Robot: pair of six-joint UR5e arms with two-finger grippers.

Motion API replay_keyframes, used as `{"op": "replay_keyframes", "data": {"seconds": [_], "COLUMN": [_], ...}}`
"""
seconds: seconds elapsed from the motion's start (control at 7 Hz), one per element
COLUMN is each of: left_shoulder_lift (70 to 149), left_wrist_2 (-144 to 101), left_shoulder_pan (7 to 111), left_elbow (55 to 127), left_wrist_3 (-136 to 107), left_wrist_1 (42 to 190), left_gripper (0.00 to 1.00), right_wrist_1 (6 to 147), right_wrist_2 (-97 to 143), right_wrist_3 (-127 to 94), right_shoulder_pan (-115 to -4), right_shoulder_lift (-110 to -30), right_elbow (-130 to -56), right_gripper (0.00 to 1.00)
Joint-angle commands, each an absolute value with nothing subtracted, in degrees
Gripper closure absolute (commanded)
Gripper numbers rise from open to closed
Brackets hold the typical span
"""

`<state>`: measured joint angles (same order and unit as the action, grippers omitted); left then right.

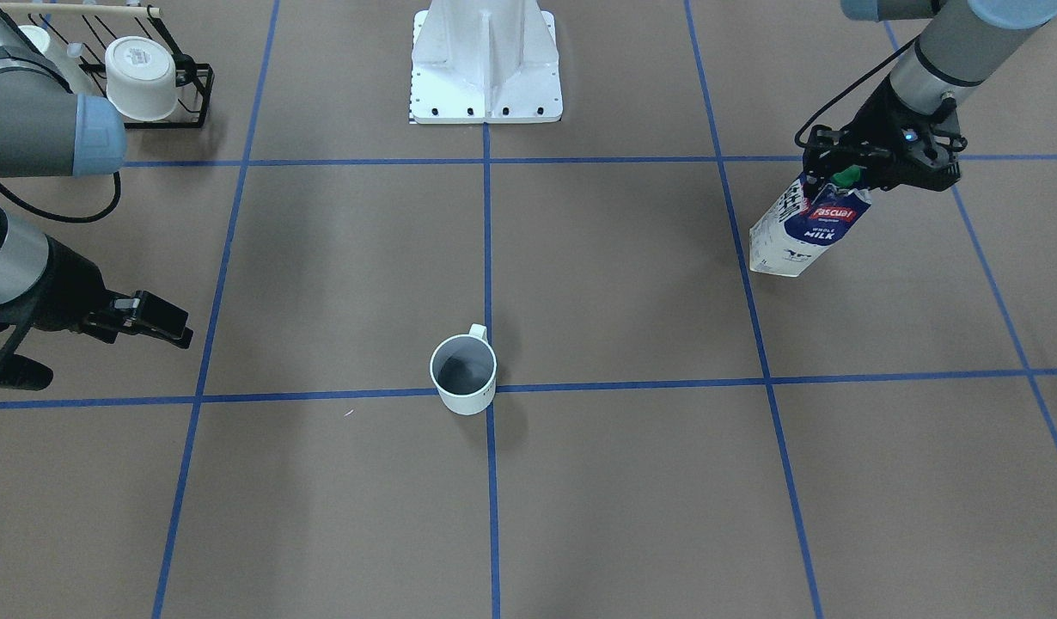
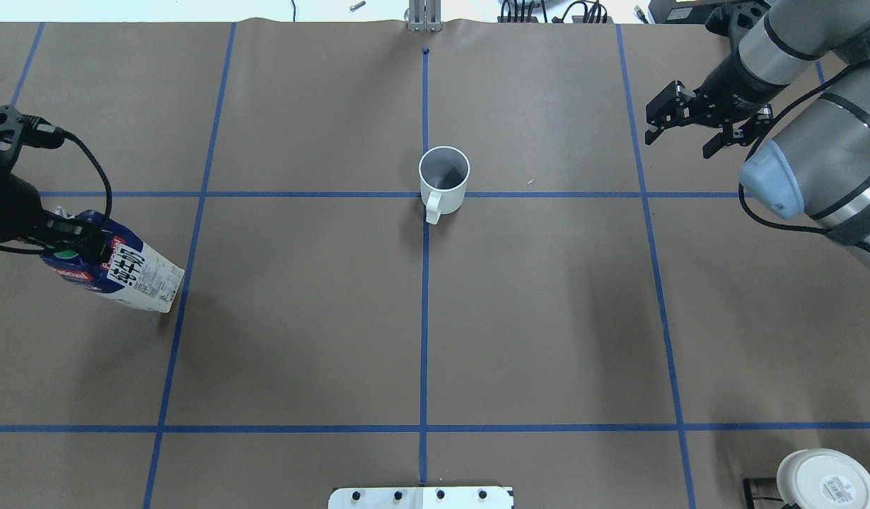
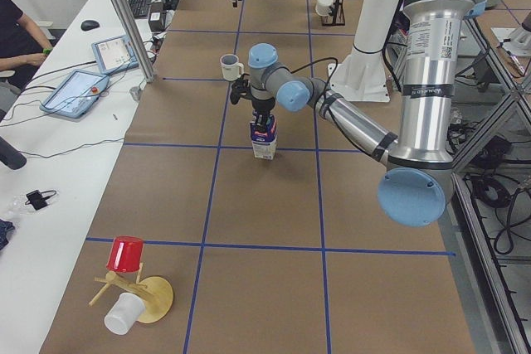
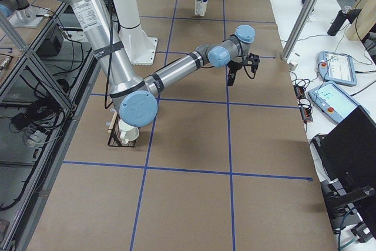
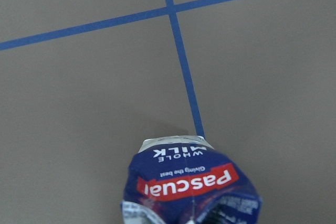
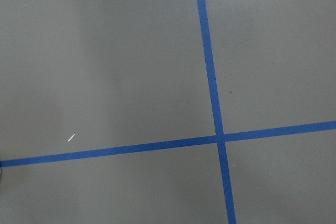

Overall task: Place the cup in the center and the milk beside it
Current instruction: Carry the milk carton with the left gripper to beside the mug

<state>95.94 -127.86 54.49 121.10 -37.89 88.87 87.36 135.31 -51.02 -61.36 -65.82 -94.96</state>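
Dark blue and white milk carton (image 1: 805,230), capped in round green, is being held at its top by the left gripper (image 1: 846,174), whose fingers are being kept clamped about the cap end. Its long axis is being carried roughly upright, and whether its base is touching the surface cannot be told. The plain white mug (image 2: 443,177) is being seen standing on the crossing of two blue tape lines (image 2: 424,194), a little to the robot's right of it, handle towards the robot. From the carton it is lying well apart, to the robot's right and somewhat farther out. The right gripper (image 2: 679,140) is being held spread and unladen, well apart on the mug's other side. Only the brown gridded tabletop (image 2: 300,304) and its tape are showing between carton and mug.
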Motion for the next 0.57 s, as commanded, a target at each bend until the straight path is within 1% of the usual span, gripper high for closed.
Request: {"op": "replay_keyframes", "data": {"seconds": [0.0,0.14,0.29,0.43], "left_shoulder_lift": [114.4,120.3,127.2,131.3], "left_wrist_2": [-128.0,-128.2,-128.2,-128.2], "left_shoulder_pan": [55.0,54.8,54.5,53.7], "left_elbow": [119.8,116.8,110.0,105.0], "left_wrist_3": [-38.1,-39.4,-46.0,-48.6], "left_wrist_1": [67.2,64.6,66.0,68.6], "left_gripper": [1.00,1.00,1.00,1.00], "right_wrist_1": [87.3,87.3,87.1,87.0], "right_wrist_2": [134.9,134.9,134.9,134.9], "right_wrist_3": [-51.0,-51.0,-51.0,-51.0], "right_shoulder_pan": [-61.3,-61.3,-61.2,-61.3], "right_shoulder_lift": [-66.0,-66.0,-65.9,-65.9], "right_elbow": [-95.1,-95.0,-95.1,-95.3], "right_gripper": [0.00,0.00,0.00,0.00]}}
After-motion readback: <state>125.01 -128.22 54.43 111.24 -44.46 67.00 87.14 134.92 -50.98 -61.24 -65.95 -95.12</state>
